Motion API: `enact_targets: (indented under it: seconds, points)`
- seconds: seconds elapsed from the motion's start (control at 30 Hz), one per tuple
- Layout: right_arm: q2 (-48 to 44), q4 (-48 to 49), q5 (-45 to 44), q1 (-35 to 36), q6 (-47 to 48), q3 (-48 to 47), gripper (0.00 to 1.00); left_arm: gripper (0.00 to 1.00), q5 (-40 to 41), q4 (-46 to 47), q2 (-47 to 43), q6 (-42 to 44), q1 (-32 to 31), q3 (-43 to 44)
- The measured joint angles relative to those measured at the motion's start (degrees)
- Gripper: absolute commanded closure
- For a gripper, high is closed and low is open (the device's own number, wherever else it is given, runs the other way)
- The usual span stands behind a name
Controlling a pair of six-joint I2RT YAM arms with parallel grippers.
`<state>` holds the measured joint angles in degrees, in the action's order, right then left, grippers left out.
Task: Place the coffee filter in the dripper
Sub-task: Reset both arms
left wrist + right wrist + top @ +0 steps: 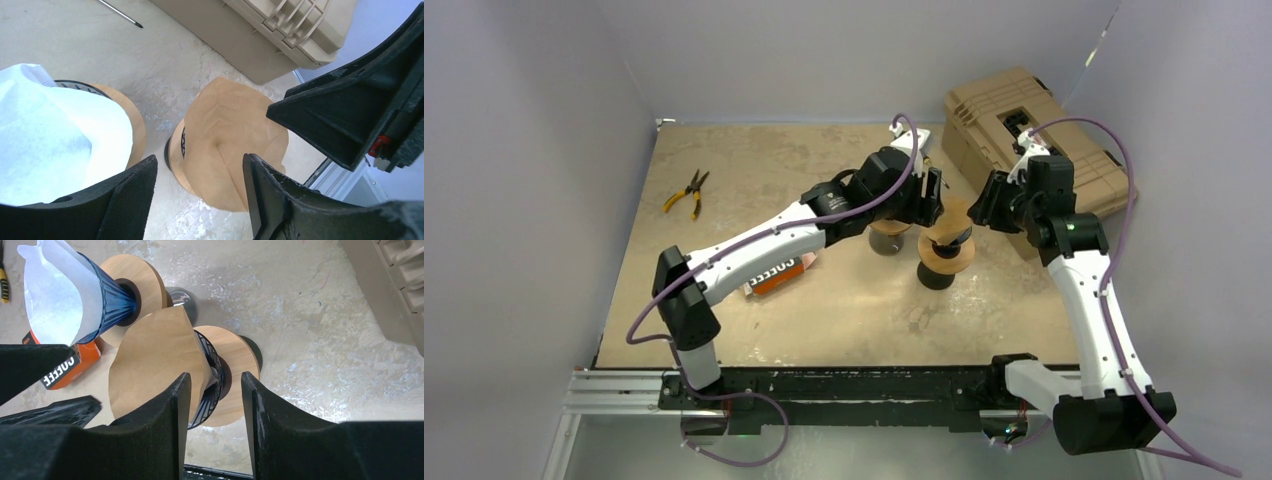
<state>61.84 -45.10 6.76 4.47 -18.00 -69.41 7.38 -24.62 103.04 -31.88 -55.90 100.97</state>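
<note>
The brown filter [152,360] sits in the black wire dripper [210,385], its narrow end down inside the ribs and its wide rounded edge standing well above the rim. Its long axis follows the dripper's own, roughly upright, with the tall paper leaning a little towards the neighbouring cone. A crease runs down the middle of its face. Whether the mouth has spread open I cannot tell.

My right claw [215,380] is released: its two fingers stand apart just above the dripper, and through the gap I see the wire rim and the wooden collar [237,365] under it. The filter's edge passes behind one finger, but nothing is pinched.

My left claw [199,165] is also released, hanging over the same filter from the other side with its fingers spread and the paper showing between them, untouched.

Just beside stands a second cone, a dark blue dripper [107,300] on its own wooden collar with a white filter [52,295] in it. Near its foot lies an orange packet [65,370] with a dark band that reads COFFEE in white capitals

A tan case [1034,135] stands at the far right of the table [744,160], and yellow-handled pliers [686,193] lie far left
</note>
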Motion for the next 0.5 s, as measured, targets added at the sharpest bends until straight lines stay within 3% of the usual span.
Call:
enact_targets:
  seconds: [0.3,0.4,0.5]
  points:
    - [-0.7,-0.4,-0.2,0.0,-0.1,0.2,0.57,0.3,2.9,0.2,-7.1,0.5,0.2,-1.7]
    - [-1.2,-0.5,-0.2,0.0,-0.1,0.2,0.5,0.28,3.7,0.2,-9.2,1.1,0.9,-2.8]
    - [-1.9,-0.7,-0.1,0.0,0.0,-0.3,0.38,0.25,4.5,-0.1,-10.8,1.4,2.2,-4.3]
